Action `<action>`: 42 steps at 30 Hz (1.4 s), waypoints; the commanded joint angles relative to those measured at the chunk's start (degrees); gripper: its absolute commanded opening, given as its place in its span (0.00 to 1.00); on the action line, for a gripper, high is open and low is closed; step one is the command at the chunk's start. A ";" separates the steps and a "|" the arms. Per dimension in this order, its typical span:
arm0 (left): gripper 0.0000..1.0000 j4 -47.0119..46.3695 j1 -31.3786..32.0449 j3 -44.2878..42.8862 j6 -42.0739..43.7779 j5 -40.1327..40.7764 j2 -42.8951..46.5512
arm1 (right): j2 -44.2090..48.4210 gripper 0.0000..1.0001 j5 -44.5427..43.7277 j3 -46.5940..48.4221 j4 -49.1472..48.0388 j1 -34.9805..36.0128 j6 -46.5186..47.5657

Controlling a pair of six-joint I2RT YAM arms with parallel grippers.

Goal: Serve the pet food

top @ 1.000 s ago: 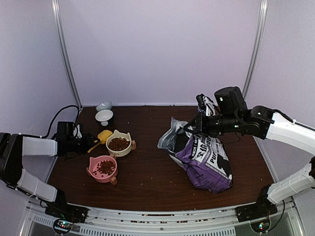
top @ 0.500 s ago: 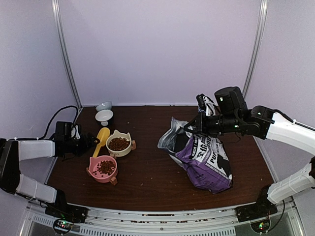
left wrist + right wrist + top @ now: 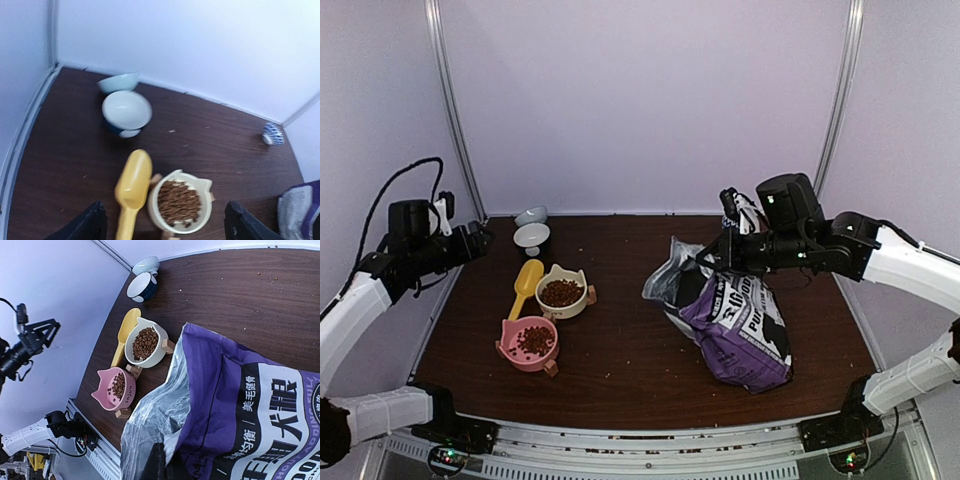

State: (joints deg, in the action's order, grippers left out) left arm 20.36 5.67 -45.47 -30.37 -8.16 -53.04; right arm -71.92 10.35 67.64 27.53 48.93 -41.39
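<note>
pet food [image 3: 561, 292] lies as brown kibble in two cat-eared bowls on the left half of the table [image 3: 620, 375]: a cream bowl [image 3: 562, 293] and, nearer the arms, a pink bowl [image 3: 529, 343]. furthest left, the left end effector [image 3: 473, 240] hangs above the table's left edge with its fingers spread wide and nothing between them. the kibble is below it and to its right, so this arm looks the nearer one. a yellow scoop [image 3: 525, 285] lies just left of the cream bowl, its long axis running from the pink bowl toward the white bowl [image 3: 531, 236] at the back. on the right stands the purple bag [image 3: 735, 325], and the right end effector [image 3: 715, 258] is clamped on its top edge.
</note>
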 commanded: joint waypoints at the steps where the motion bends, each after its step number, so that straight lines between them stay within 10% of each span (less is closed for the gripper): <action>1: 0.84 4.96 12.90 -10.08 1.26 2.59 -0.78 | -0.48 0.00 -4.52 4.59 -1.54 1.54 3.05; 13: 0.83 -14.67 43.49 -15.26 -17.21 -4.07 -20.83 | -4.78 0.00 -9.59 7.54 -1.62 7.53 1.87; 35: 0.77 -6.77 47.31 -18.76 -18.29 -12.81 -35.03 | -6.32 0.00 -9.90 8.52 -1.69 8.49 2.47; 42: 0.52 -10.12 48.74 -19.22 -18.74 -18.63 -37.53 | -4.52 0.00 -11.01 6.55 -2.80 8.47 2.21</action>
State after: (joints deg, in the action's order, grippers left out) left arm 13.69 53.28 -62.70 -49.58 -22.22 -88.77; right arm -78.98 1.98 73.08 29.85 57.14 -39.31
